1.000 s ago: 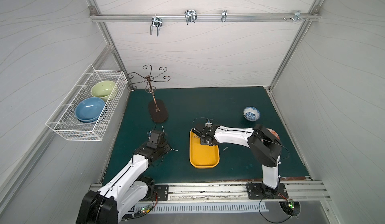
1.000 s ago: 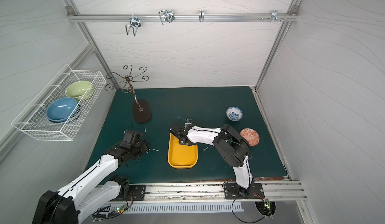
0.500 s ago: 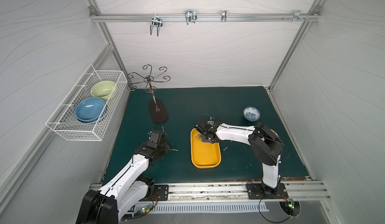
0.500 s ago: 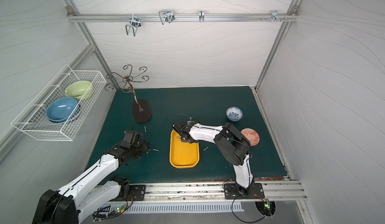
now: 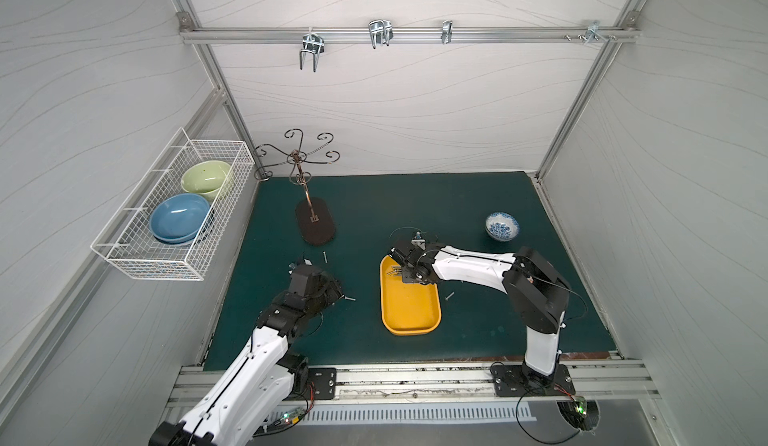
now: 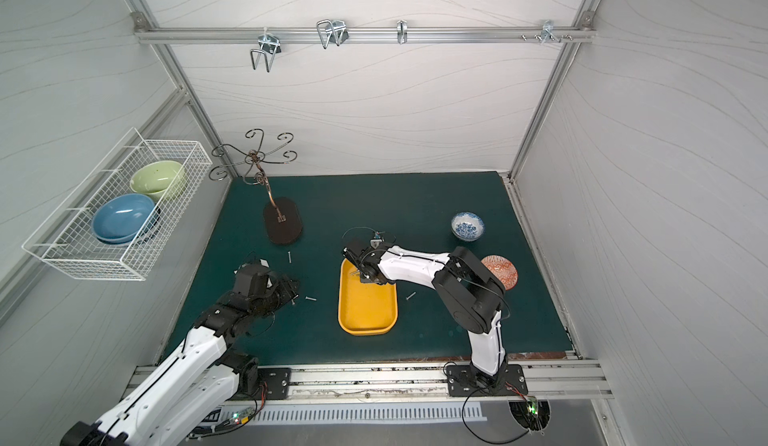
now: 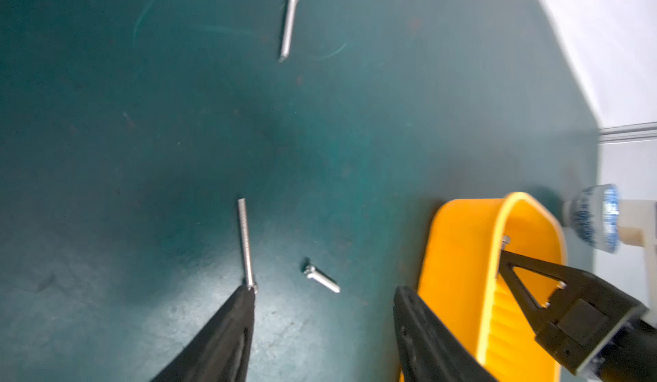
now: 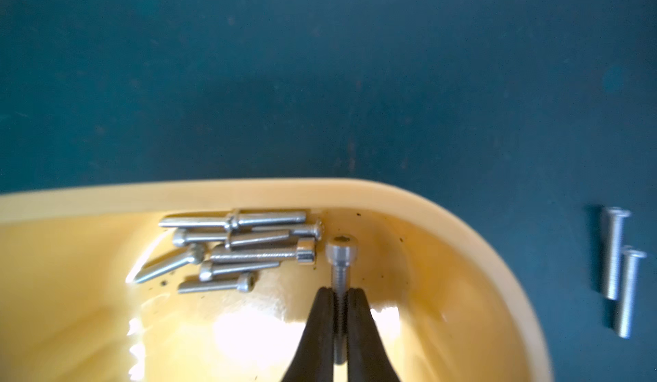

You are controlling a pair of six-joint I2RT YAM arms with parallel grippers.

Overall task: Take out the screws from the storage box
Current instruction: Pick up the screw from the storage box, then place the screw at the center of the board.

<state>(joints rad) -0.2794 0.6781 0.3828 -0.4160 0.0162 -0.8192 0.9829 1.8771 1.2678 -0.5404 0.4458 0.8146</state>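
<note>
Several screws lie heaped against the end wall of the yellow storage tray, packed side by side where the rounded corner gathers them. The right claw reaches into that end and is pressed together on one socket-head screw that sits a little apart from the heap. This is probably the easiest pick, since no neighbour crowds the fingers. It pinches the threaded shank and leaves the head proud, so the wider head should stop the screw slipping through.

The left claw is spread over the green counter, just beside the tray. A long screw lies flat with its head in line with one raised fingertip, not clamped, which looks like a drop-off spot. A short screw and another also lie loose there. Two more rest side by side on the counter past the tray's corner.
</note>
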